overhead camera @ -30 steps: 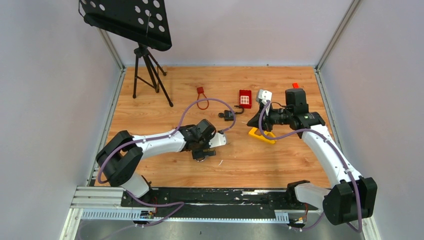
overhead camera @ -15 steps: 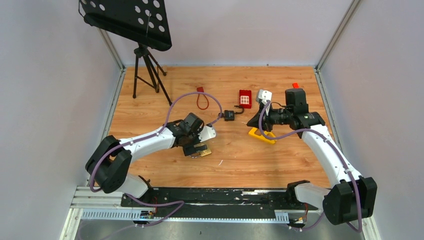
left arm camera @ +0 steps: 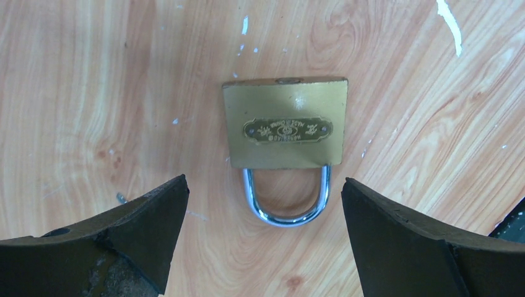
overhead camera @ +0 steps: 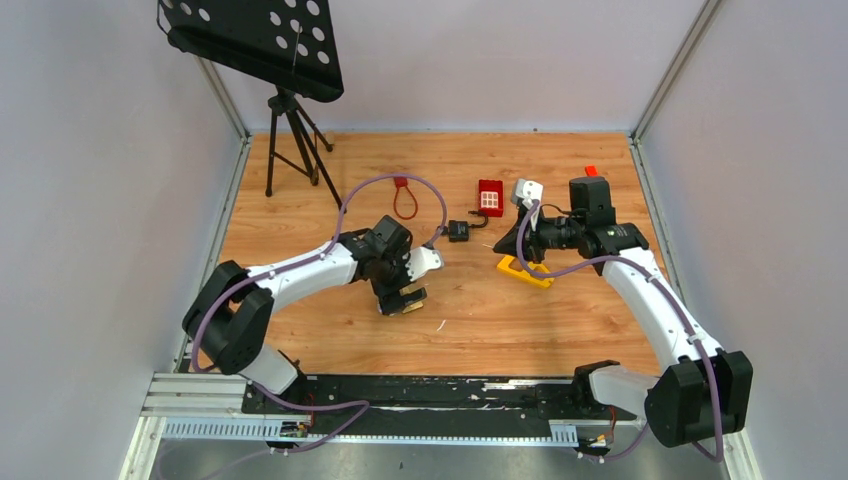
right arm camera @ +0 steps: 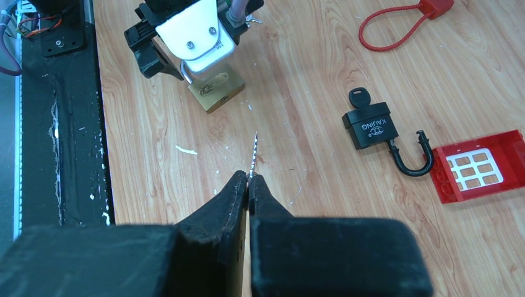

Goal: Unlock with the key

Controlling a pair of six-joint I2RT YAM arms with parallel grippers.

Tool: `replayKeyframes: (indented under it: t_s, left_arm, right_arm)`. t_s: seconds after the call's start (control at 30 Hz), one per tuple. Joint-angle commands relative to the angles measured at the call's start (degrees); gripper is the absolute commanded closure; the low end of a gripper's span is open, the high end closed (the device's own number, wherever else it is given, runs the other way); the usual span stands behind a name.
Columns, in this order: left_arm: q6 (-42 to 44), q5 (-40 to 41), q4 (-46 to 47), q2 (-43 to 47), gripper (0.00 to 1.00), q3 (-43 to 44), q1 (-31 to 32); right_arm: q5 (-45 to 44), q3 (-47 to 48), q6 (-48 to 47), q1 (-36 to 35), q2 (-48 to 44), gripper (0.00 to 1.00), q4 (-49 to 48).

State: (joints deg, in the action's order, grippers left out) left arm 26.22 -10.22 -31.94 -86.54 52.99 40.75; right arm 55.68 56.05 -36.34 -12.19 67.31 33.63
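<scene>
Vs a second back: my left arm had pulled its wrist off toward the far-left, so the brass padlock (left arm camera: 285, 124), mostly covered by my left jaws then, showed at their tip. The purple cable (overhead camera: 390, 180) over that arm arched higher toward the far edge. Half a second back the padlock already showed, and the wrist had only swung a bit since. My right arm and the black padlock (overhead camera: 458, 231) looked unshifted.

My left jaws stood wide open, holding nothing. The fingers (left arm camera: 124, 247) hung over the desk (left arm camera: 74, 93) either side of the shackle, clear of it. My right jaws were pinched shut on the key (right arm camera: 254, 154). Its thin toothed blade stuck out past the fingertips (right arm camera: 238, 192), edge-on to my wrist camera. It aimed roughly toward the left edge, slightly toward the far one, on the brass padlock's side but well apart from it.

The brass padlock lay flat, label plate up, shackle closed. It sat left of the desk's middle, nearer the near edge than the far one. Its shackle-to-base axis ran roughly left-right across the desk, a bit slanted. The shackle pointed toward the left edge, the flat base toward the right edge and my right arm.

The black padlock lay near the desk's middle, shackle seemingly open, just beside a red block (overhead camera: 490, 197). A red cable lock (overhead camera: 403, 198) lay further toward the left edge.
</scene>
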Motion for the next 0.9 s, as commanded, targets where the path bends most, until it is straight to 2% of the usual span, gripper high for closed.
replayKeyframes:
  t_s: [0.0, 0.17, 0.53, 0.87]
  left_arm:
    - [-2.15, -3.18, 1.67, -3.62, 0.00, 2.93, 0.12]
    - [-2.73, -3.46, 2.58, -7.40, 0.00, 4.39, 0.69]
    - [-2.45, 0.97, 4.77, -8.06, 0.00, 2.06, 5.48]
    - [-2.50, 3.71, 5.75, -9.93, 0.00, 1.42, 5.92]
  right_arm:
    - [1.63, 0.70, -1.02, 0.23, 0.26, 1.00, -0.76]
    - [1.31, 0.60, -1.10, 0.23, 0.43, 1.00, -0.82]
    - [1.10, 0.87, -1.94, 0.23, 1.08, 1.00, -0.06]
    - [1.22, 0.84, -1.98, 0.17, 1.13, 1.00, 0.02]
